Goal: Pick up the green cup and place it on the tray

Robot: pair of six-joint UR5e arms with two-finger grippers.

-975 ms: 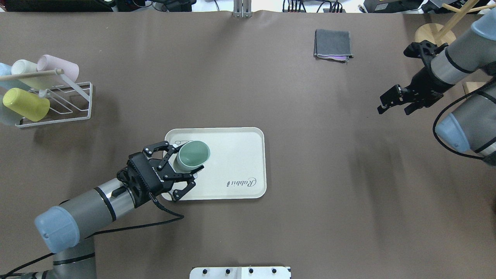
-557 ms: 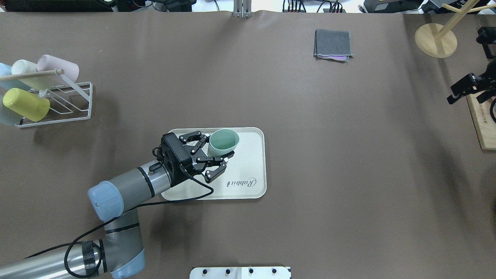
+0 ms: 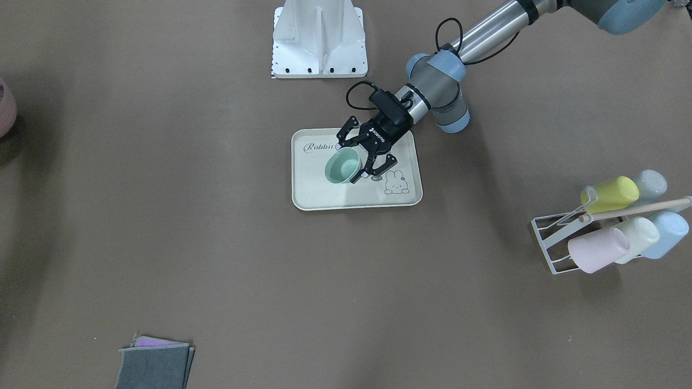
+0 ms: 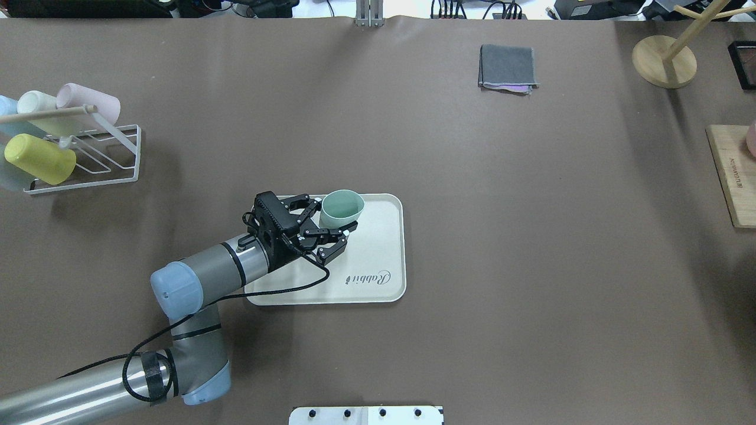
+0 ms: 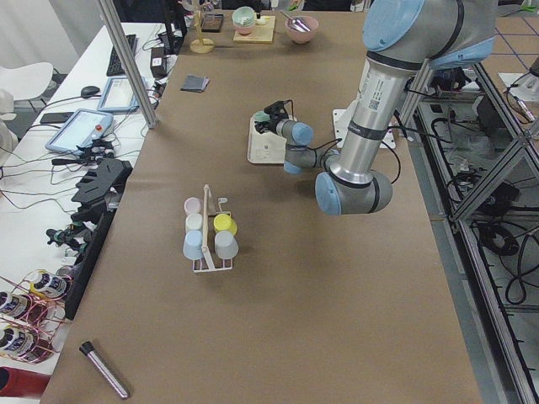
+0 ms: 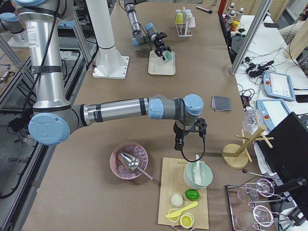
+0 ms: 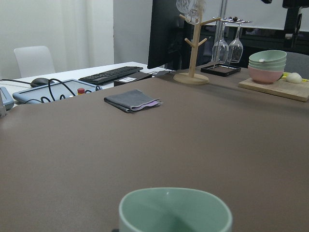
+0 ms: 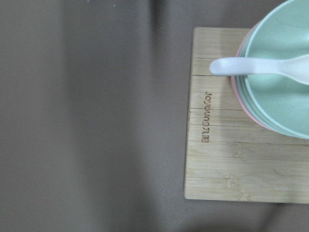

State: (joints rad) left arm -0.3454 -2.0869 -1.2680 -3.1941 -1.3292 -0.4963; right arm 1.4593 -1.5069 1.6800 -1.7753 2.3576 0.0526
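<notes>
While in pincer [image 4: 332, 222], cup [image 4: 342, 206] over tray [image 4: 381, 236]

A white wire rack [image 4: 112, 153] is placed at one end of the table, and a yellow-green cup [image 4: 39, 158], a pink cup [image 4: 88, 101], a cream cup [image 3: 640, 237] and a pale blue cup [image 3: 670, 231] are set upside down on it. A folded grey cloth [image 4: 508, 66] with a purple edge and the round base of a wooden stand [image 4: 664, 61] are found along the far edge. At the other end a stack of bowls [image 8: 280, 92], with a white spoon [image 8: 251, 66] laid in the top one, is set on a wooden board [image 8: 217, 159], and a pink bowl [image 6: 129, 161] is seen just beside it.
</notes>
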